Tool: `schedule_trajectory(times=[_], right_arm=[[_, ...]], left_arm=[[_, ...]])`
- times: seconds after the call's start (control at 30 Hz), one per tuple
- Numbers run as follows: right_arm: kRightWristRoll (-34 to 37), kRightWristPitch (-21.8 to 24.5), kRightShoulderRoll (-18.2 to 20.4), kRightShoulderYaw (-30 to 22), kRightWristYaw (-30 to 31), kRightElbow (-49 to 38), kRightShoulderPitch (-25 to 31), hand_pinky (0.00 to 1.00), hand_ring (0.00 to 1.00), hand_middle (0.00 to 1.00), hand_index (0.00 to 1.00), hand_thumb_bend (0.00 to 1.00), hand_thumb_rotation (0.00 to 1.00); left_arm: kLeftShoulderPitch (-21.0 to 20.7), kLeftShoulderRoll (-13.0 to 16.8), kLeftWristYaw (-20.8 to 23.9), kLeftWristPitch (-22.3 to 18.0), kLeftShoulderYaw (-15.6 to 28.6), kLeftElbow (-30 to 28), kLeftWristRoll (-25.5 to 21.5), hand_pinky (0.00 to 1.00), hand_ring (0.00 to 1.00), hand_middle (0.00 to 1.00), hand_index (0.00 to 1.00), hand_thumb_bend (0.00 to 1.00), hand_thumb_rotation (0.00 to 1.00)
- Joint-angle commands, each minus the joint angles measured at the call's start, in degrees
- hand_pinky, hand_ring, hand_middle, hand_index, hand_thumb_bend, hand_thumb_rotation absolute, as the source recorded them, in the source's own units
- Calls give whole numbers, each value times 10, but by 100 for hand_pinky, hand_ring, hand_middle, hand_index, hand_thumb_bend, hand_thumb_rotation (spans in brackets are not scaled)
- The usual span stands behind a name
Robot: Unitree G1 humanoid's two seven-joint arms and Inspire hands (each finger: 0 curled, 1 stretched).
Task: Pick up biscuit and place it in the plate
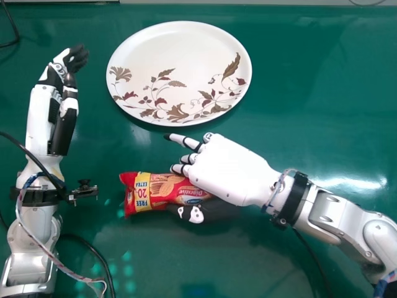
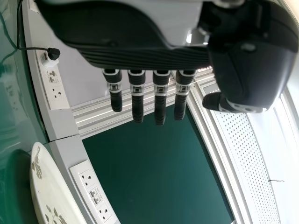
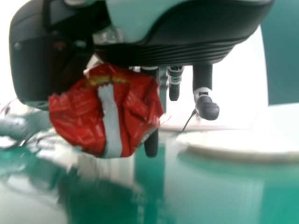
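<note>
Biscuit packet [image 1: 162, 190] is in the right hand [image 1: 231, 169], outside the plate [image 1: 177, 62].

A black plug [image 2: 53, 54] sits at one of two white socket panels [image 2: 94, 195] beyond a glossy green table [image 1: 322, 105], near a framed green board [image 2: 154, 168].

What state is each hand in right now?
Left hand: open, fingers straight, holding nothing.
Right hand: closed on the red, tube-shaped biscuit packet in shiny wrapping, gripped between thumb and fingers.
</note>
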Motion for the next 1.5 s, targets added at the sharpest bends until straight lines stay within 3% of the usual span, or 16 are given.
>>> schedule_trajectory(times=[0.0, 0.1, 0.4, 0.5, 0.8, 0.93, 1.07, 1.17, 1.33, 1.47], right_arm=[[39, 10, -3, -27, 21, -29, -7, 8, 42, 48, 48, 52, 0], [91, 30, -3, -60, 53, -44, -28, 9, 37, 43, 51, 51, 0], [142, 64, -11, -97, 116, -16, -161, 9, 39, 45, 50, 51, 0], [152, 82, -3, -87, 142, 15, -214, 13, 39, 45, 50, 51, 0], [53, 108, 42, -10, 133, 180, -376, 9, 36, 44, 51, 51, 0], [26, 100, 60, 20, 104, 257, -427, 9, 38, 46, 50, 51, 0], [-2, 95, 93, 64, 66, 389, -497, 8, 37, 44, 50, 51, 0], [-23, 97, 116, 96, 41, 474, -540, 7, 41, 49, 48, 52, 0], [-49, 76, 145, 145, -48, 607, -592, 7, 42, 49, 47, 52, 0], [-66, 77, 158, 179, -82, 671, -615, 7, 42, 50, 47, 52, 0]], left_arm=[[20, -3, 0, -1, -2, 13, 1, 93, 89, 89, 90, 20, 6], [20, -4, -2, 1, -3, 13, -3, 94, 89, 89, 90, 20, 7], [24, -2, -4, 8, -5, 5, 1, 95, 90, 89, 90, 20, 8], [22, 0, -7, -1, -6, 11, -1, 94, 89, 89, 90, 19, 8], [35, -1, -18, 23, -7, -20, -2, 94, 89, 89, 90, 19, 8], [42, -2, -26, 33, -9, -34, -8, 96, 90, 89, 90, 20, 10], [44, 0, -24, 25, -8, -37, -3, 93, 89, 89, 90, 20, 10], [45, 1, -27, 22, -8, -38, -8, 92, 89, 89, 90, 20, 7], [44, 1, -27, 23, -7, -41, -6, 92, 89, 89, 89, 20, 14], [44, 1, -25, 21, -5, -42, -3, 90, 88, 88, 89, 19, 14]])
